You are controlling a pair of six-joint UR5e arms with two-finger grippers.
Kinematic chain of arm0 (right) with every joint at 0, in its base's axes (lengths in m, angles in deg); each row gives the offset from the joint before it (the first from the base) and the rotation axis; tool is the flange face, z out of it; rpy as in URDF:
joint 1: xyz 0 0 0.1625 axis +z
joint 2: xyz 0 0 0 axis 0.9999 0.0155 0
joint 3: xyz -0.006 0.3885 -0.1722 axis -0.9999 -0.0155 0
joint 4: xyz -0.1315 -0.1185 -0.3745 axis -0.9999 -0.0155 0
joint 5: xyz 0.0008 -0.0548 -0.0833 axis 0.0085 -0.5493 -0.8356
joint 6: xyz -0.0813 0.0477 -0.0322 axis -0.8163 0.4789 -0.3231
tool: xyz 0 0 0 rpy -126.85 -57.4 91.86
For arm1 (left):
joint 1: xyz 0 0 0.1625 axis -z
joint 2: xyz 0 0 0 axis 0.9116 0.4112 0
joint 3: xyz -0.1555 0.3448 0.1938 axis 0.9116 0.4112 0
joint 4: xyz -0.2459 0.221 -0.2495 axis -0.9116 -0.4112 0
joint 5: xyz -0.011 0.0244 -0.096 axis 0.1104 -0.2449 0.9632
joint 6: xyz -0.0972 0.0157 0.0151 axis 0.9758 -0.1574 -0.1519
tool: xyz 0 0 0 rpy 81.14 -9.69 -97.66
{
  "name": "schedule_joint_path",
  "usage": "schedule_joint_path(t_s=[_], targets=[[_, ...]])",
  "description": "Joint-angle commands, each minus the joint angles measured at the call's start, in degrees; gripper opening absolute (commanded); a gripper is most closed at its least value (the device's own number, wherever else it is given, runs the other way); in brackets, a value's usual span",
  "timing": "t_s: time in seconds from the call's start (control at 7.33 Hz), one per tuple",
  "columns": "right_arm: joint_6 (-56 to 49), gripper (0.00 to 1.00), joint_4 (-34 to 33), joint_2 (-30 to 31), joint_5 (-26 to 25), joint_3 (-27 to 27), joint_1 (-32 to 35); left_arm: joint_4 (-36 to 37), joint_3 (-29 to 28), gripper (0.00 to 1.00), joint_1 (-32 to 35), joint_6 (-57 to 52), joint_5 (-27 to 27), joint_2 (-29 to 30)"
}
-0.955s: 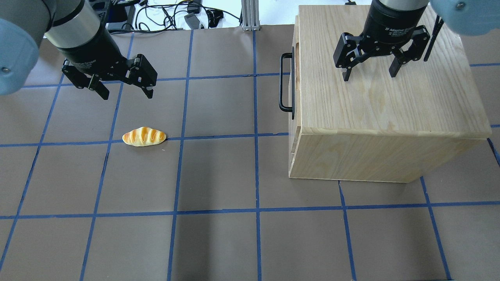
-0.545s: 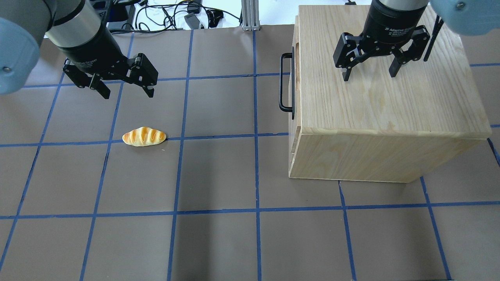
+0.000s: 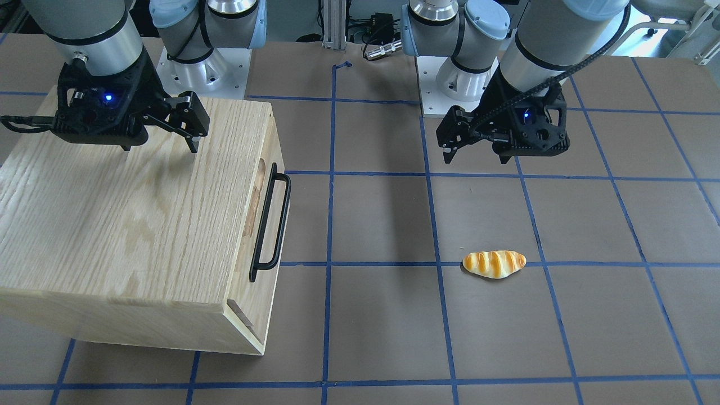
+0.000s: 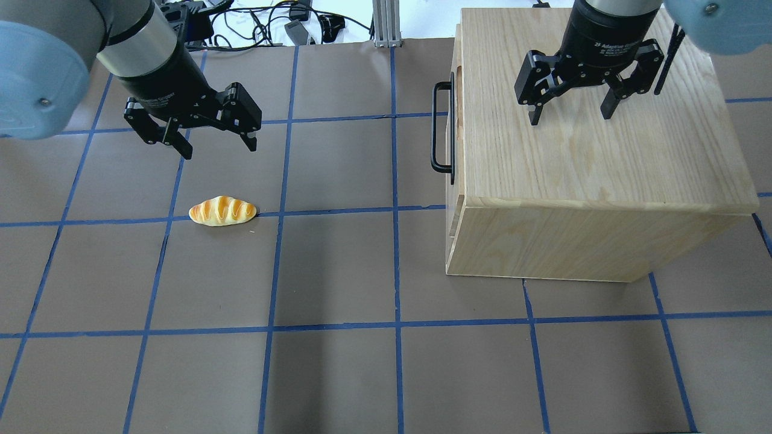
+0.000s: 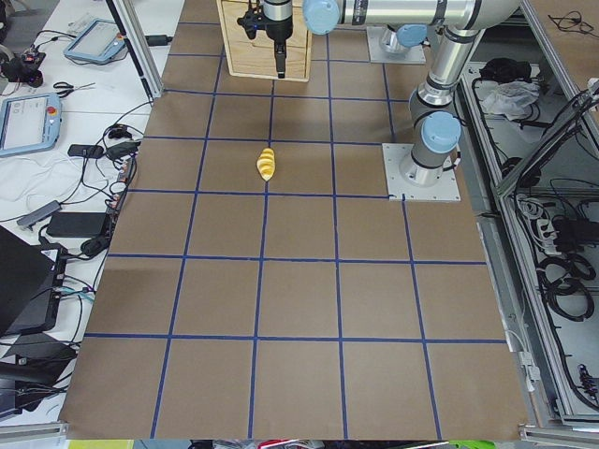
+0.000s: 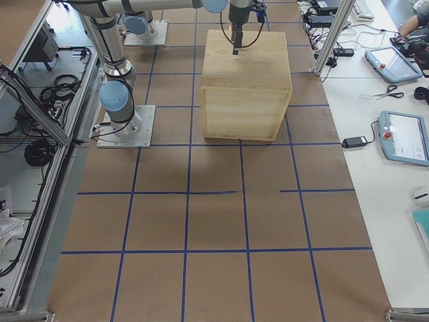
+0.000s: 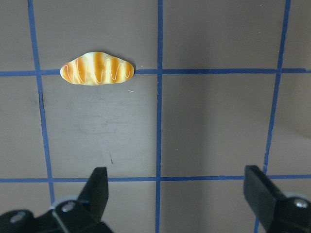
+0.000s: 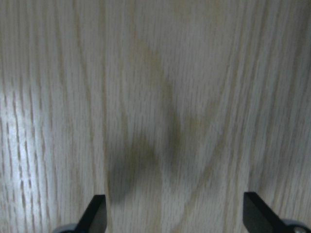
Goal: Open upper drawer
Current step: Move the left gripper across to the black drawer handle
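The upper drawer point(image 4: 456, 138) sits pushed into the oak cabinet point(image 4: 591, 150), its front facing the table's middle. Its black bar handle point(image 4: 442, 128) and oval slot also show in the front-facing view, the handle point(image 3: 270, 222) on the drawer front point(image 3: 264, 154). My left gripper point(image 4: 219, 149) is open and empty above the table, well left of the handle; it also shows in the front-facing view point(image 3: 475, 160) and the left wrist view point(image 7: 177, 189). My right gripper point(image 4: 570, 117) is open and empty just above the cabinet's top point(image 8: 175, 121).
A toy bread roll point(image 4: 222, 211) lies on the brown gridded table below my left gripper, also in the left wrist view point(image 7: 97, 74). Cables and a metal post lie beyond the far table edge. The cabinet point(image 6: 244, 74) takes up the right side.
My left gripper has moved to the right, toward the cabinet, still open. The right gripper, the drawer and the bread have not moved.
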Motion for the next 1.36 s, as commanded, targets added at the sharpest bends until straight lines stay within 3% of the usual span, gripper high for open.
schedule_joint_path(t_s=[0.0, 0.41, 0.68, 1.23], targets=[[0.1, 1.0, 0.0, 0.0, 0.0, 0.1, 0.0, 6.1, 0.2, 1.0, 0.7, 7.7, 9.6, 2.6], [0.1, 1.0, 0.0, 0.0, 0.0, 0.0, -0.1, 16.8, -0.4, 1.0, 9.7, 22.6, 15.1, 8.6], [0.1, 1.0, 0.0, 0.0, 0.0, 0.0, -0.1, 25.2, -0.6, 1.0, 13.0, 27.1, 24.2, 13.2], [0.1, 1.0, 0.0, 0.0, 0.0, 0.1, 0.0, 28.0, -1.3, 1.0, 15.9, 28.8, 24.9, 16.2]])
